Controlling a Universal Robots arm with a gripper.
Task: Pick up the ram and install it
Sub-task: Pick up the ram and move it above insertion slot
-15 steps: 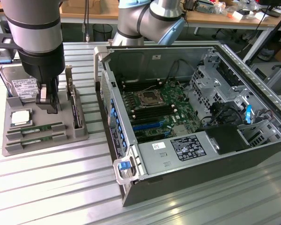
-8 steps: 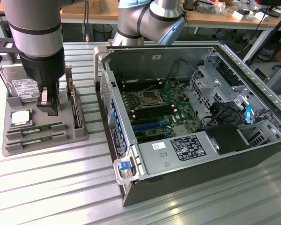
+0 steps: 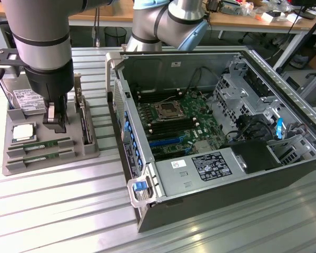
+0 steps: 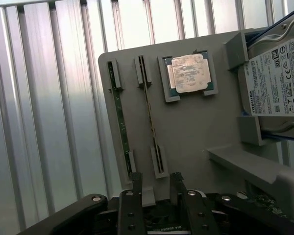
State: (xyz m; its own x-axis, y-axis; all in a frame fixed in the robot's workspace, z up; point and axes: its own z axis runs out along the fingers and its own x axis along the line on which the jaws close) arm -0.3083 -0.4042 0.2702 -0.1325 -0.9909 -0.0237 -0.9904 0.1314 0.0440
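We held our pincer (image 3: pixel 56 120) partly open just above the gray tray (image 3: pixel 21 166), so the ram (image 3: pixel 40 144) right beside it could slip in between.

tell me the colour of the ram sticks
Green ram sticks, clearest in the exterior view.

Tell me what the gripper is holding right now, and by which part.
Nothing is held. The gripper stands open over the grey tray, its fingers apart. One ram and the other ram lie in their tray slots.
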